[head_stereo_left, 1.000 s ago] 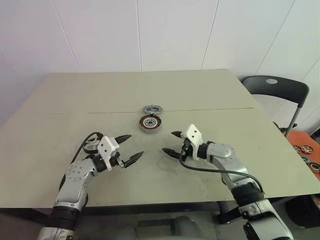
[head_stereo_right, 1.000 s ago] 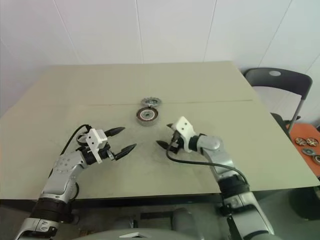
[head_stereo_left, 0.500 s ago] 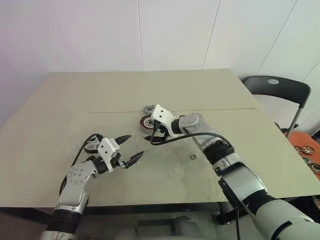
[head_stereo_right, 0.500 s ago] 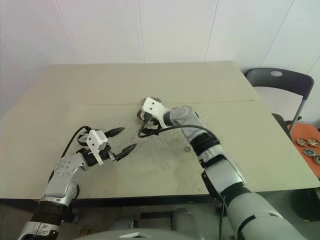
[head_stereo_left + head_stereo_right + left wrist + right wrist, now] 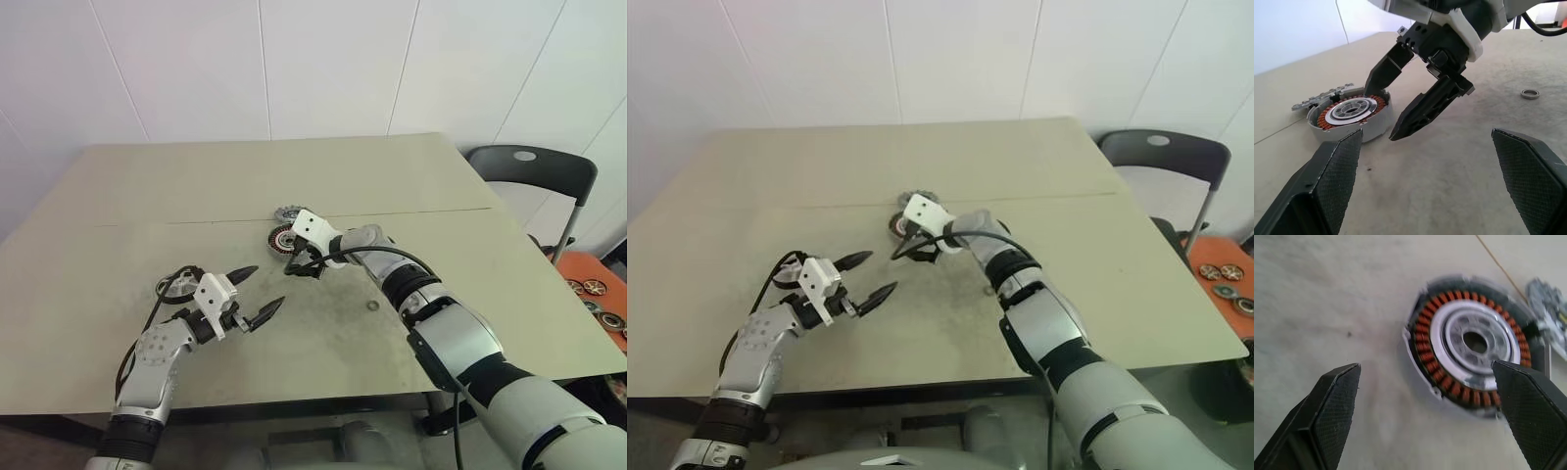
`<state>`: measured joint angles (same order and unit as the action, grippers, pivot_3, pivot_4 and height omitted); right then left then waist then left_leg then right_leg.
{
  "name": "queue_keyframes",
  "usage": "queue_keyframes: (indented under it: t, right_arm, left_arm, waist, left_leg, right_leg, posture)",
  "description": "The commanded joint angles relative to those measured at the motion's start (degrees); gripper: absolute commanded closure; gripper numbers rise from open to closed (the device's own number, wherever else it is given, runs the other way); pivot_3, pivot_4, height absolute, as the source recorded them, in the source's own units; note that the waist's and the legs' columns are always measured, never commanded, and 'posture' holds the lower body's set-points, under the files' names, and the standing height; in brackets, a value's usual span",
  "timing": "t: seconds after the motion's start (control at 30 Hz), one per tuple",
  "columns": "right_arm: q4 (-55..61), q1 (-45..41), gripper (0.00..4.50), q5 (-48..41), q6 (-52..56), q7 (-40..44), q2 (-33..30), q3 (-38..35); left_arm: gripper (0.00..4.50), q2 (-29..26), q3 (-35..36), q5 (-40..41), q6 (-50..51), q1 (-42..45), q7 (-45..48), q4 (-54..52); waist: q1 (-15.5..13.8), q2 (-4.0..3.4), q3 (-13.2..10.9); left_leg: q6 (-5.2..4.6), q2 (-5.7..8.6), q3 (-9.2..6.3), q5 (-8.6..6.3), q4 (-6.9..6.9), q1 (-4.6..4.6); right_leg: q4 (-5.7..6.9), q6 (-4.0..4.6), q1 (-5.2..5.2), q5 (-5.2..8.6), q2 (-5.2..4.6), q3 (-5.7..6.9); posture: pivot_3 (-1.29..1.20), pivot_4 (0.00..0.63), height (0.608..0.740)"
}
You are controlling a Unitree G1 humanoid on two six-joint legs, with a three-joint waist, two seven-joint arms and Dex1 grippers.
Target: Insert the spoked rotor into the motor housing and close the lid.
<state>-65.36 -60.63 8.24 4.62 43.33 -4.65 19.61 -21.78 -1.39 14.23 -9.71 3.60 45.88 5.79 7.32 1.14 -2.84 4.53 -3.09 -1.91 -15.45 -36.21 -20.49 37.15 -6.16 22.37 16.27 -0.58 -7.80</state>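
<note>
The motor housing (image 5: pixel 283 238), a squat silver puck with copper-red windings around a silver centre, sits mid-table. The lid (image 5: pixel 290 212), a pale-grey notched disc, lies just behind it, touching or nearly touching. My right gripper (image 5: pixel 300 262) stands open right beside the housing on its near side. In the right wrist view one finger (image 5: pixel 1528 401) overlaps the housing's rim (image 5: pixel 1422 357). Whether it touches I cannot tell. My left gripper (image 5: pixel 260 291) hovers open and empty nearer the front, left of the housing. The spoked rotor is on the table, just behind and left of the left gripper.
A small metal ring (image 5: pixel 373 305) lies on the table to the right of the grippers. A black chair (image 5: pixel 534 171) stands off the table's right side. Beside the chair, an orange tray (image 5: pixel 598 286) holds round parts. A thin seam crosses the tabletop (image 5: pixel 176 186).
My right arm has swung forward and left, from the near right of the table up to the housing. The left gripper has stayed where it was. Both remain open.
</note>
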Motion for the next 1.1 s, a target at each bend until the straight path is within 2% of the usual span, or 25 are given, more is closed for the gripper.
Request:
queue_keyframes:
  t: [0.03,0.5,0.73,0.87,1.1]
  right_arm:
    - [-0.22,-1.93,0.02,0.53,-0.74,-1.39,0.91,-1.46]
    - [-2.26,-0.16,0.02,3.66,-4.58,-5.35,3.70,-1.26]
    - [-5.84,0.72,0.02,3.06,-1.91,-6.42,5.24,-3.64]
    - [-6.74,1.52,0.93,3.77,-1.95,-6.56,5.23,-4.23]
    - [-6.68,1.62,3.24,5.67,-3.75,-7.73,4.59,-3.39]
  left_arm:
    - [0.01,0.03,1.20,0.90,-0.92,-0.27,-0.84,-2.99]
    - [0.01,0.00,2.04,0.71,-1.14,-1.71,-1.82,-3.67]
    - [0.01,0.66,1.80,0.43,-1.32,-2.56,-2.77,-4.57]
    - [0.00,0.82,1.82,0.30,-1.39,-3.03,-3.23,-4.95]
    - [0.00,0.86,1.74,0.20,-1.50,-2.82,-3.68,-4.88]
  waist:
    - [0.13,0.00,0.00]
    - [0.13,-0.01,0.00]
    - [0.19,-0.01,0.02]
    - [0.17,-0.03,0.05]
    - [0.04,-0.05,0.08]
  left_leg:
    - [0.00,0.00,0.00,0.00,0.00,0.00]
    - [0.00,0.00,-0.01,0.00,0.00,0.00]
    - [0.00,0.00,-0.01,0.00,-0.01,0.08]
    - [0.00,0.00,-0.01,0.00,-0.02,0.13]
    - [0.00,0.00,-0.02,0.00,0.00,0.10]
  right_leg:
    - [0.01,0.00,0.00,0.00,0.00,0.00]
    - [0.02,-0.01,0.01,0.00,0.00,0.00]
    - [0.03,0.00,-0.06,0.00,0.00,0.00]
    - [0.06,0.00,-0.09,0.00,0.00,0.00]
    - [0.02,-0.01,-0.10,0.01,0.00,0.00]
  posture:
    - [0.00,0.000,0.740]
    - [0.00,0.000,0.740]
    - [0.00,0.000,0.740]
    - [0.00,0.000,0.740]
    - [0.00,0.000,0.740]
